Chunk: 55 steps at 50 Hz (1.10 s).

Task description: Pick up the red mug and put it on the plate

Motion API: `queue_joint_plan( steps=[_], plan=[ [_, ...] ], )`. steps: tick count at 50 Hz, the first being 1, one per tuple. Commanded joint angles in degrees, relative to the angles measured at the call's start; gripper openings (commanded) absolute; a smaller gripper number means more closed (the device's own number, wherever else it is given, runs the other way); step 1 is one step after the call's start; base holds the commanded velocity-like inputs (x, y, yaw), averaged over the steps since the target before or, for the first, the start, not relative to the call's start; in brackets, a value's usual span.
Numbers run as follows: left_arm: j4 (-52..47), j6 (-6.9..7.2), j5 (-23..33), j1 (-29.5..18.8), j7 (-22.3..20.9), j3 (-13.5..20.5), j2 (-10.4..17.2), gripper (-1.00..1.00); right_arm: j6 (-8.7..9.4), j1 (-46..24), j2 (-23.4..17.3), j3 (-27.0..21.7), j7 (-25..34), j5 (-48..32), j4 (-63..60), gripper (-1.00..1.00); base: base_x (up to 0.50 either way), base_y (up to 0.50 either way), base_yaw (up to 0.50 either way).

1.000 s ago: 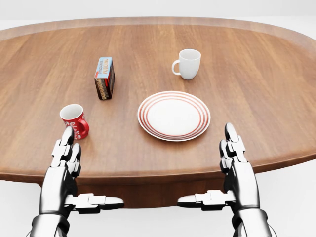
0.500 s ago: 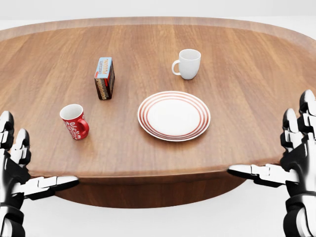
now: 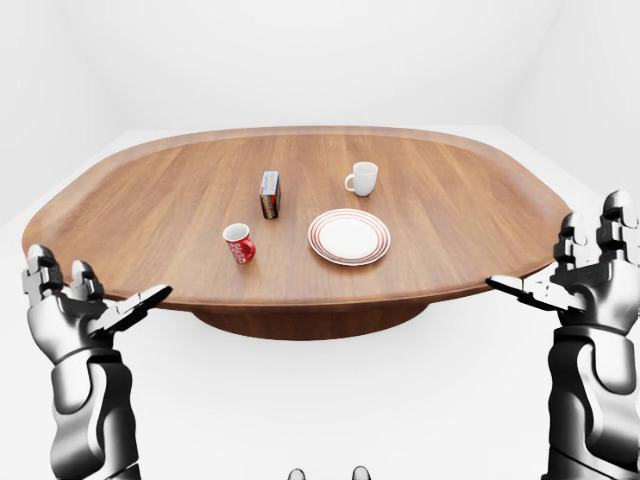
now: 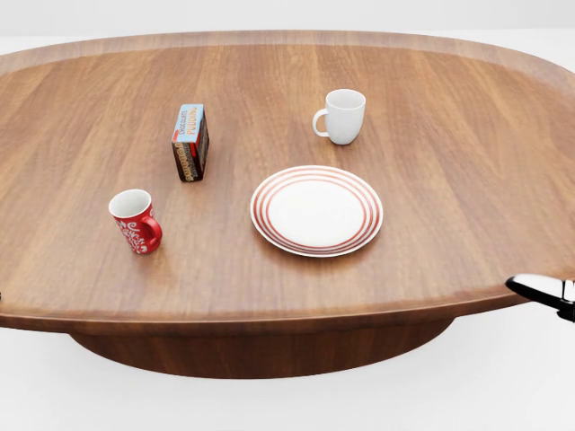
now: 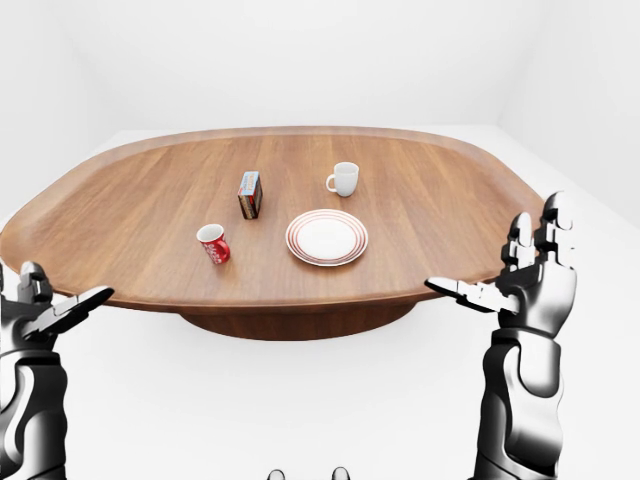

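The red mug (image 4: 136, 221) with a white pattern stands upright near the lower left of the wooden table (image 4: 431, 108) in the head view, handle toward the right. To its right lies the white plate (image 4: 316, 210) with red rings, nothing on it. My left hand (image 3: 90, 305) is open, held off the table's left edge in the left-eye view, well apart from the mug. Off the right edge my right hand (image 3: 575, 275) is spread open too, holding nothing. In the head view only a fingertip of the right hand (image 4: 544, 292) shows.
A white mug (image 4: 342, 116) stands above the plate in the head view. A small upright box (image 4: 190, 142) stands above the red mug. The oval table rests on a dark central base (image 3: 310, 322), with white floor all round.
Both hands have swung outward from the table's near edge to its left and right sides, leaving the head view almost entirely. Mug, plate and box have not moved.
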Motion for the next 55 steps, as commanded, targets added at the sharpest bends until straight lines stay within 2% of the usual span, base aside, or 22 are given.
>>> queue_joint_plan(
  steps=[1,15,55],
  plan=[
    [-0.6,0.0,-2.5,0.4,2.0,1.8,0.7,1.0,0.0,-0.1,-0.8,-1.2,-0.1,1.2,-0.1,1.0,0.0,0.0,0.0],
    [-0.8,0.0,-2.5,0.4,1.9,1.6,0.6,1.0,0.0,-0.3,-0.7,-0.5,0.5,0.2,-0.1,1.0,0.05,0.0,0.0],
    [-0.6,0.0,-2.6,0.2,1.7,1.7,0.6,1.0,0.0,-0.2,-0.5,-0.4,0.8,-0.2,0.1,1.0,0.32,0.0,0.0]
  ],
)
